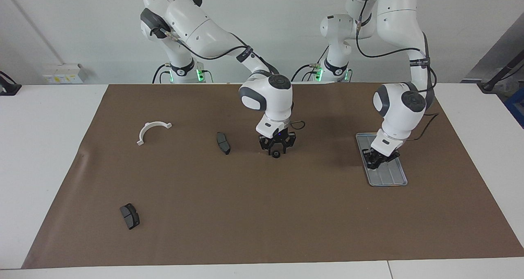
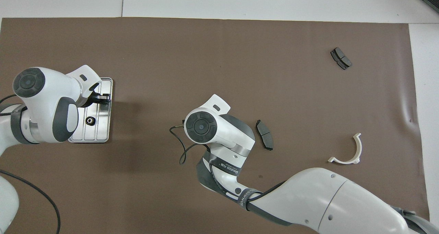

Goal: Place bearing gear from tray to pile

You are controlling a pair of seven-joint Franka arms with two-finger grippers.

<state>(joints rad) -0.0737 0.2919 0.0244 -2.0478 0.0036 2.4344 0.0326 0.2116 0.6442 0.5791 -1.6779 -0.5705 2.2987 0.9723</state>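
The silver ridged tray (image 1: 389, 178) (image 2: 103, 135) lies toward the left arm's end of the brown mat. One black bearing gear (image 2: 90, 120) sits in it. My left gripper (image 1: 374, 161) (image 2: 104, 98) is down inside the tray, shut, beside that gear; whether it holds anything does not show. Another small black gear (image 1: 276, 153) lies on the mat at mid-table, with my right gripper (image 1: 277, 149) low directly over it. In the overhead view the right wrist hides this gripper and gear. The pile is a loose scatter toward the right arm's end.
A white semicircular bracket (image 1: 151, 129) (image 2: 346, 151) lies toward the right arm's end. One dark brake pad (image 1: 223, 143) (image 2: 264, 134) lies beside the right gripper. Another brake pad (image 1: 129, 216) (image 2: 341, 58) lies farther from the robots.
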